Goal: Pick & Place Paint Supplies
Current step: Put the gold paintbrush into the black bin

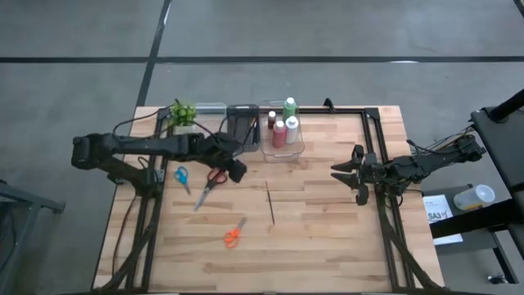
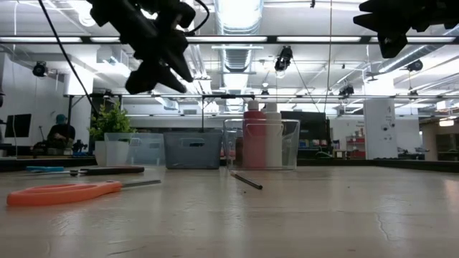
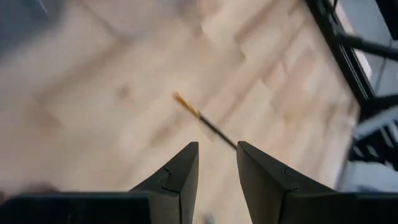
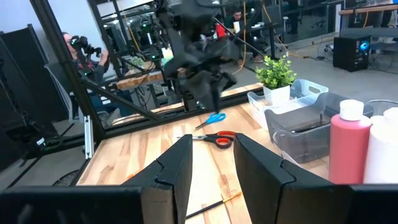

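Orange scissors (image 2: 68, 192) lie nearest, flat on the wooden table (image 1: 327, 246). Behind, red and white paint bottles (image 1: 284, 129) stand upright inside a clear bin (image 1: 282, 152), likely already sorted. Both grippers, left (image 3: 217, 163) and right (image 4: 211, 158), hover part-open and empty, presumably between picks. One thin dark brush (image 1: 271, 201) lies mid-table.

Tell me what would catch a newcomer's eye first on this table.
Probably the orange scissors lying alone on the near side of the wooden table, with red scissors and blue scissors farther back on the left. Next, the clear bin at the back edge, packed with paint bottles, and a thin brush mid-table.
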Robot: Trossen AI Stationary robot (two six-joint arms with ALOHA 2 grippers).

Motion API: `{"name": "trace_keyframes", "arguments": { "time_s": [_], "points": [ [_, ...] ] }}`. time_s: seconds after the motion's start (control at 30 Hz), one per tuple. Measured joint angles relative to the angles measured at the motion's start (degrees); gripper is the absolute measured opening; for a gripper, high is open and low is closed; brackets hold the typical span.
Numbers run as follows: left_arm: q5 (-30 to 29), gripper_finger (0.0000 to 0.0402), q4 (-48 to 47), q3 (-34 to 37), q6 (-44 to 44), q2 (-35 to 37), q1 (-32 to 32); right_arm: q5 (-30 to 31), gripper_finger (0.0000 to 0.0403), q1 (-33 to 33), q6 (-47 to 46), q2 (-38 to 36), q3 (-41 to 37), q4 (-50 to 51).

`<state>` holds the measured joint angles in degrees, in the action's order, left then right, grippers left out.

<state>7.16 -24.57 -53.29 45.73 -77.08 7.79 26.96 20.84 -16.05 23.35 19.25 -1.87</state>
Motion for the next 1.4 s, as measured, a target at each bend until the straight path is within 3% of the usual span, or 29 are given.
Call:
{"name": "trace_keyframes", "arguments": {
  "time_s": [0.13, 0.27, 0.53, 0.67, 0.87, 1.03, 1.2, 1.4],
  "points": [
    [0.6, 0.012, -1.2, -0.2, 8.5, 0.0, -5.0, 0.0, 0.0116, 0.0, 0.0, 0.0, 0.0, 0.0],
    [-2.8, 0.012, -2.3, -2.1, 14.4, -0.9, -8.9, 0.0, 0.0116, 0.0, 0.0, 0.0, 0.0, 0.0],
    [-3.7, 0.012, -7.0, -10.5, 24.4, -10.9, -11.2, 0.0, 0.0116, 0.0, 0.0, 0.0, 0.0, 0.0],
    [-3.4, 0.012, -9.1, -19.2, 26.3, -19.7, -11.4, 0.0, 0.0116, 0.0, 0.0, 0.0, 0.0, 0.0],
    [-2.6, 0.012, -22.6, -35.6, 29.7, -33.8, -11.5, 0.0, 0.0116, 0.0, 0.0, 0.0, 0.0, 0.0],
    [-2.6, 0.012, -26.9, -43.2, 33.4, -41.3, -11.2, 0.0, 0.0116, 0.0, 0.0, 0.0, 0.0, 0.0],
    [-2.7, 0.012, -26.2, -45.2, 38.8, -45.5, -11.2, 0.0, 0.0116, 0.0, 0.0, 0.0, 0.0, 0.0],
    [-3.2, 0.0119, -23.9, -42.0, 45.0, -46.4, -11.2, 0.0, 0.0116, 0.0, 0.0, 0.0, 0.0, 0.0]
  ]
}}
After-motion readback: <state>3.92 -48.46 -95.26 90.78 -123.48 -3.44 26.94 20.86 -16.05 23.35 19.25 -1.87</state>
